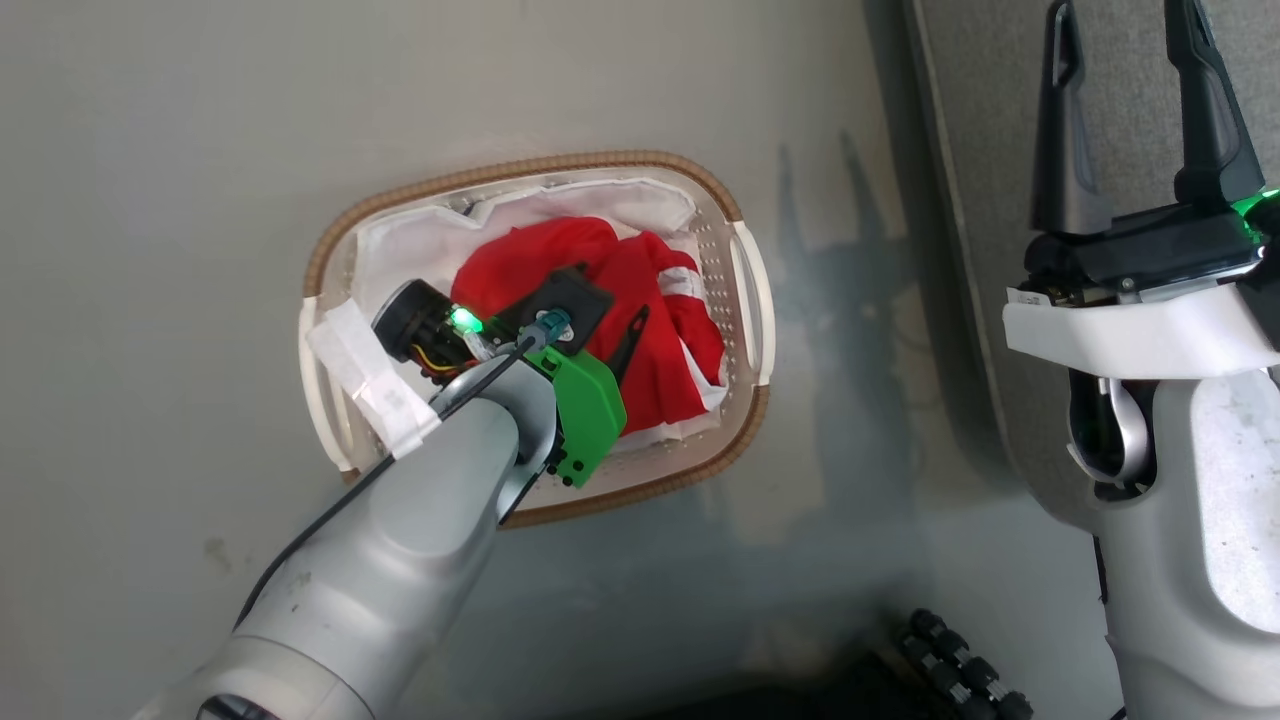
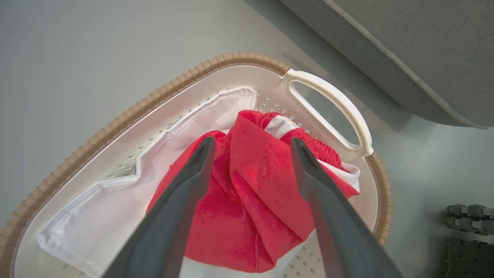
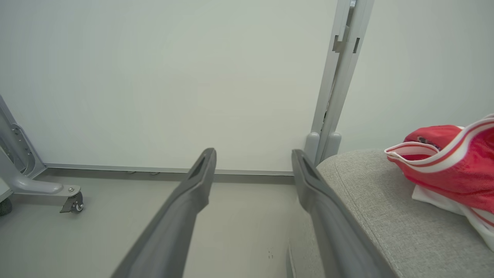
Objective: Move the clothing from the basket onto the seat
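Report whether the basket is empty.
Not empty: a crumpled red garment lies inside the basket, on its white liner.

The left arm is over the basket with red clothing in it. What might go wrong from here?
1. The left gripper, jaws open, stands over the red garment, which lies on the loose white liner; a deep pinch may catch both.
2. The basket looks light and could lift or tip if the liner drags.
3. Trailing fabric may snag on the handle on the way to the sofa.
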### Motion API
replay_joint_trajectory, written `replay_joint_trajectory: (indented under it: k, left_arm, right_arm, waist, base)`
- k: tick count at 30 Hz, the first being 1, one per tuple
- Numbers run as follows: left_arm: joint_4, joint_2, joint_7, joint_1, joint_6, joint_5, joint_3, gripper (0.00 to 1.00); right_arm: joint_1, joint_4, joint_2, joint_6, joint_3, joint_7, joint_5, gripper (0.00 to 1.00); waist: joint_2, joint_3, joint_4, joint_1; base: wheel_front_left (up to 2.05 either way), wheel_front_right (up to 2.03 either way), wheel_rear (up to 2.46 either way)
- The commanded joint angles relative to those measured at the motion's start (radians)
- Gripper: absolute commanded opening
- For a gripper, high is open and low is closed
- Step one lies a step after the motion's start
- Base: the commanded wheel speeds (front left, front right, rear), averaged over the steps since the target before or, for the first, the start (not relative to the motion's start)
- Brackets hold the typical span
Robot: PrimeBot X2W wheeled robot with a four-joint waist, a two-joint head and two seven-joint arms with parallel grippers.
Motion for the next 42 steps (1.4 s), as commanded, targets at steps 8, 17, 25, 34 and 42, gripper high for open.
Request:
replay_joint_trajectory:
  k: [8, 17, 25, 34, 42]
  left_arm:
    - [0.068, 0.007, 0.028, -0.116, 0.023, -0.064, -0.042, 1.0]
    - [0.136, 0.007, 0.09, -0.172, 0.098, -0.086, -0.102, 1.0]
    - [0.194, 0.006, 0.149, -0.186, 0.182, -0.101, -0.138, 1.0]
    - [0.182, 0.006, 0.137, -0.176, 0.153, -0.148, -0.157, 0.0]
    - [0.137, 0.006, 0.001, -0.118, 0.113, -0.205, -0.161, 0.0]
  right_arm:
    - [-0.043, -0.07, -0.002, -0.001, 0.033, -0.002, 0.042, 1.0]
    - [-0.052, -0.085, -0.002, -0.001, 0.046, -0.002, 0.069, 1.0]
    - [-0.056, -0.08, -0.002, -0.001, 0.051, -0.002, 0.077, 1.0]
    - [-0.054, -0.066, -0.002, -0.001, 0.051, -0.002, 0.068, 1.0]
    - [-0.012, 0.038, -0.003, -0.001, 0.025, -0.002, 0.033, 1.0]
  waist:
    - [-0.0001, 0.168, -0.125, -0.0002]
    - [-0.0001, 0.201, -0.151, -0.0002]
    - [-0.0001, 0.202, -0.151, -0.0002]
    - [-0.0001, 0.184, -0.135, -0.0002]
    - [-0.0001, 0.049, -0.048, -0.0002]
  base:
    - [0.0, 0.0, 0.0]
    - [0.0, 0.0, 0.0]
    - [0.0, 0.0, 0.0]
    - [0.0, 0.0, 0.0]
    - [0.0, 0.0, 0.0]
